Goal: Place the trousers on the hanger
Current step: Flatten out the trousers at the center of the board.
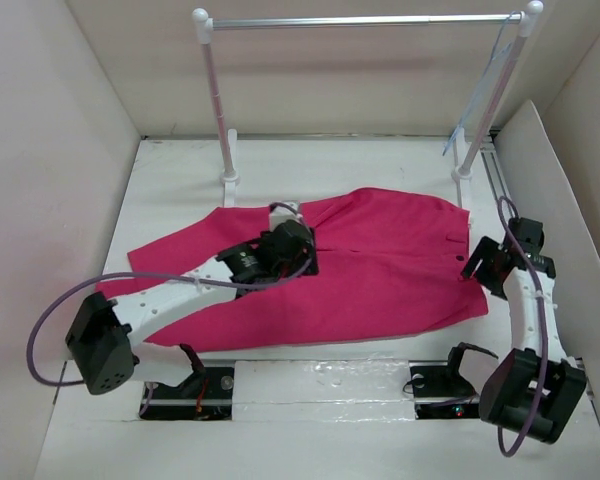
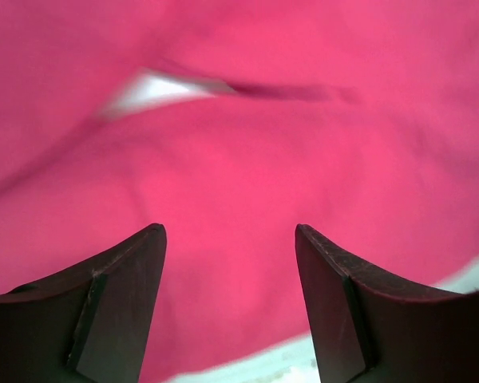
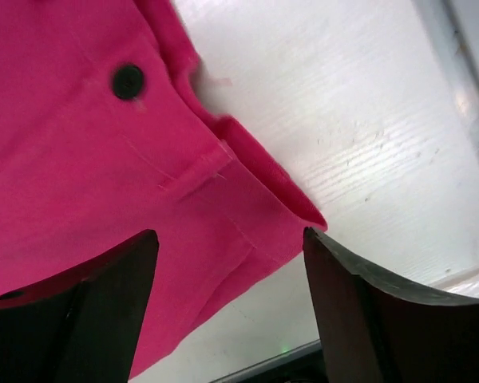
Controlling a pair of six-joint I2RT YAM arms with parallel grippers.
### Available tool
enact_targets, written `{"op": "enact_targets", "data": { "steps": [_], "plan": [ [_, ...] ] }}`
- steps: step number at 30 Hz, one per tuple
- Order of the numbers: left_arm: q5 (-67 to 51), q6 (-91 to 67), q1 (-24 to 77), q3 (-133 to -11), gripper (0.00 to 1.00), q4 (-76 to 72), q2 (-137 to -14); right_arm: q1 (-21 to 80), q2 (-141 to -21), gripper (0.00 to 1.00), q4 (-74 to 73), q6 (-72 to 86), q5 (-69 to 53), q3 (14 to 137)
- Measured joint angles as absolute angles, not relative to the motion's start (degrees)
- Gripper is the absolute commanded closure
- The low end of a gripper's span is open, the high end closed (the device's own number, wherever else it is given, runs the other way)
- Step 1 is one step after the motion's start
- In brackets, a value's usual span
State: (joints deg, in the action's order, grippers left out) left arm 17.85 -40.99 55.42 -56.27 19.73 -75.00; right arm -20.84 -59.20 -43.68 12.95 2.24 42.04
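Magenta cloth: the long, bright magenta-pink cloth trousers (image 1: 380, 260) lie spread flat on the white table (image 1: 180, 175), with the waistband to the right and the two legs running left beneath the left arm.
Handling: the trousers look soft, light and floppy. They will likely sag and fold from any single hold, but they seem neither fragile nor slippery.
Where to hold: the doubled waistband near the small black button (image 3: 128, 80) looks like the firmest part. Its corner lies free on bare table, so a finger could slide under it there.
Left gripper: the left gripper (image 2: 227, 235) has its jaws wide apart and holds nothing. It hovers over the cloth near where the legs divide, and a slit of white table shows between them.
Right gripper: the right gripper (image 3: 227, 239) is also spread wide and empty, poised over the waistband corner at the trousers' right edge.
Hanger: the thin, pale whitish-blue wire hanger (image 1: 477, 100) hangs at the right end of the white-posted rack with silver rail (image 1: 360, 20), beside the right post and well apart from the trousers.
Edges: the far edge of the cloth lies near the foot of the left post, and the near edge is close to the arm bases.
Open room: there is bare table between the waistband and the right wall. The walls close in on both sides, so lifting upward seems the freest path.
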Motion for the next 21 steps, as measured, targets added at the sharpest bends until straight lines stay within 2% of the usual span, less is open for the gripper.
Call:
{"op": "enact_targets", "data": {
  "steps": [2, 3, 4, 5, 7, 8, 9, 11, 14, 15, 16, 19, 21],
  "plan": [
    [17.8, -40.6, 49.8, -55.7, 0.40, 20.7, -72.3, -20.4, -59.9, 0.23, -45.3, 12.2, 2.3, 46.5],
    [17.9, -40.3, 46.9, -55.5, 0.41, 21.1, -70.9, -19.6, -60.2, 0.31, -45.2, 11.7, 2.3, 49.3],
    [18.0, -39.9, 43.7, -55.2, 0.44, 21.6, -69.6, -18.2, -60.4, 0.46, -44.8, 11.2, 2.3, 52.2],
    [18.3, -39.7, 41.6, -55.0, 0.47, 22.2, -68.8, -16.2, -60.4, 0.72, -44.0, 10.3, 1.9, 54.9],
    [18.8, -40.4, 37.7, -54.3, 0.58, 23.7, -67.3, -11.3, -59.7, 0.95, -40.3, 8.6, -0.5, 58.1],
    [19.0, -41.4, 35.9, -53.3, 0.60, 24.2, -66.5, -8.3, -59.1, 1.00, -38.1, 7.9, -2.2, 58.3],
    [18.9, -42.9, 34.0, -51.8, 0.59, 24.7, -65.6, -5.1, -58.6, 1.00, -36.7, 6.9, -3.8, 58.2],
    [17.5, -46.0, 28.4, -47.4, 0.52, 25.1, -62.7, 2.0, -58.5, 1.00, -33.9, 3.6, -8.1, 57.2],
    [14.0, -49.6, 14.2, -39.0, 0.50, 24.3, -56.2, 14.5, -59.6, 0.97, -33.3, 1.8, -9.4, 53.9],
    [13.0, -50.6, 8.7, -36.6, 0.50, 24.1, -54.1, 18.5, -60.1, 0.93, -33.1, 1.0, -9.2, 52.8],
    [11.6, -51.3, 2.9, -34.6, 0.50, 23.7, -52.0, 21.8, -60.4, 0.81, -33.0, 0.5, -9.3, 51.8],
    [8.4, -52.5, -11.6, -31.6, 0.51, 23.2, -49.2, 30.2, -60.9, 0.56, -33.1, -1.0, -10.0, 49.5],
    [6.9, -52.5, -18.3, -30.6, 0.52, 22.5, -49.9, 32.6, -60.7, 0.55, -32.9, -1.8, -10.6, 48.7]
  ]
}}
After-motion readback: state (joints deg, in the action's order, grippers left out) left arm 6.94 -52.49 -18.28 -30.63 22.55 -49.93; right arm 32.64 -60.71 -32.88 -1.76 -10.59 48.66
